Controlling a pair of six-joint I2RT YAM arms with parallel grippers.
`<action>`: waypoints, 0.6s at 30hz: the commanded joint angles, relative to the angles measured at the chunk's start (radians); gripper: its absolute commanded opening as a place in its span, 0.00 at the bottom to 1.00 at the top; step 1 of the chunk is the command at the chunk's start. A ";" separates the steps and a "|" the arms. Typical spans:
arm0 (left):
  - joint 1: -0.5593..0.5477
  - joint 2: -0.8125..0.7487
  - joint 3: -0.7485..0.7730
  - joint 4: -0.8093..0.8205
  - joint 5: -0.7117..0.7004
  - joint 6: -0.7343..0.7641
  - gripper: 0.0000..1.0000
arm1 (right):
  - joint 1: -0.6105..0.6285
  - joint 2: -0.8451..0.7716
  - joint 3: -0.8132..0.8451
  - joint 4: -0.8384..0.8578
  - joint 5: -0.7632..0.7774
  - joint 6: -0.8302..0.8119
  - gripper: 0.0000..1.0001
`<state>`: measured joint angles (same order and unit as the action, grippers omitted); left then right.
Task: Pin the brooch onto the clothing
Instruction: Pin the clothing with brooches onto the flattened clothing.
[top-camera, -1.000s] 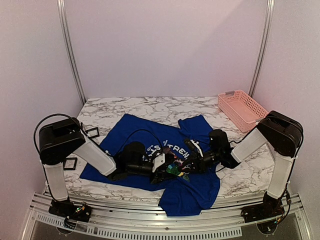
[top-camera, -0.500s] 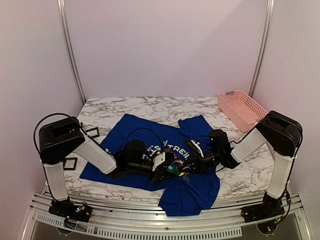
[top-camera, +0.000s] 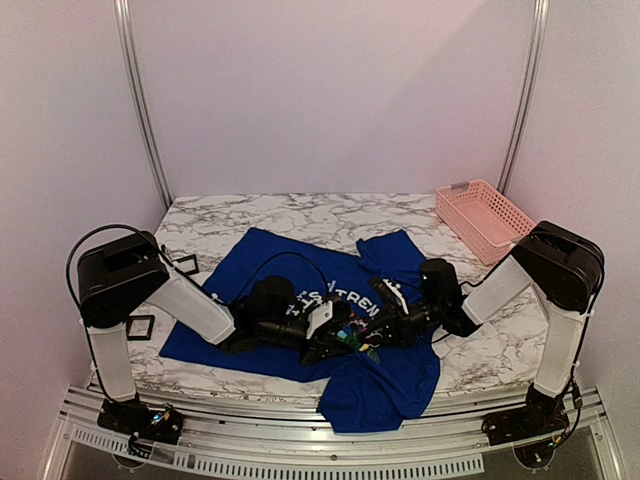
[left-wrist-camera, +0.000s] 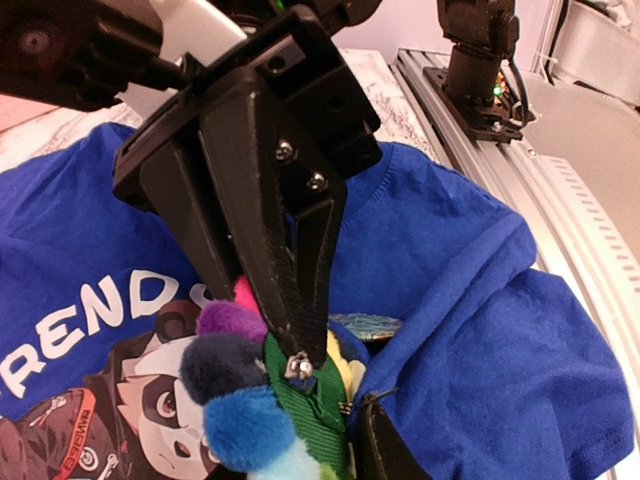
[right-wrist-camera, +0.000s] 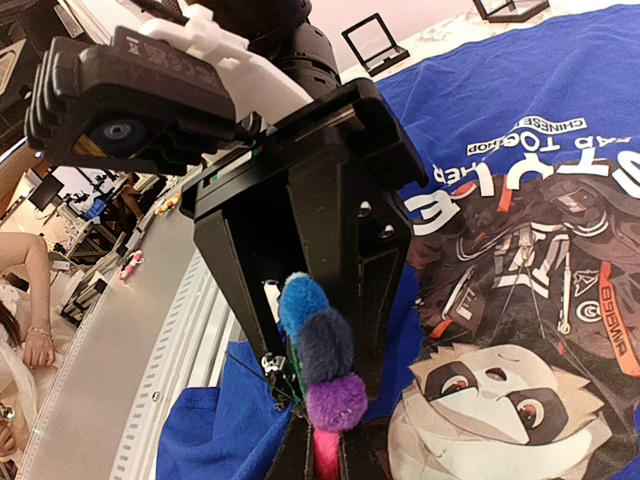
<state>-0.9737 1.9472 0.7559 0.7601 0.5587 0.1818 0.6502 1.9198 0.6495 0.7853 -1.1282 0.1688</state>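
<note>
A royal-blue T-shirt (top-camera: 262, 256) lies spread on the white, grey-veined marble table (top-camera: 300, 212). Its soft knit is rumpled into folds at the near sleeve, which hangs over the table's edge. The chest print (right-wrist-camera: 520, 300) has white curved lettering over a dark cartoon animal with a pale face and red-orange trim.

Both arms reach in low and meet over the shirt's front, just beside the print. The brooch (left-wrist-camera: 250, 400) sits between them there, raised a little above the cloth. It is a ring of fuzzy round pom-poms in purple, navy, blue, pale blue, pink and yellow, on a strip of green woven ribbon with a small metal fitting.

The right gripper (left-wrist-camera: 295, 355) is matt black, with angular wedge-shaped fingers held by small screws. Its fingers are pressed together, pinching the brooch at the ribbon. The left gripper (right-wrist-camera: 322, 390) faces it, its two broad black fingers standing apart on either side of the pom-poms. I cannot tell whether they actually press the brooch.

A pink plastic lattice basket (top-camera: 460, 228) sits at the far right corner, well apart. Two small black open frames rest on the marble by the shirt's hem.
</note>
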 joint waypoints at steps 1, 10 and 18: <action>-0.011 -0.007 0.027 -0.016 0.008 0.035 0.04 | 0.000 -0.003 0.007 0.023 0.020 0.041 0.05; -0.010 -0.012 0.025 -0.025 0.000 0.031 0.02 | 0.012 -0.026 -0.010 0.017 0.008 0.034 0.26; -0.012 -0.015 0.022 -0.022 -0.006 0.030 0.02 | 0.023 -0.023 -0.001 0.016 0.033 0.030 0.29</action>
<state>-0.9752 1.9472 0.7662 0.7387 0.5495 0.2016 0.6636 1.9160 0.6464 0.7876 -1.1236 0.1982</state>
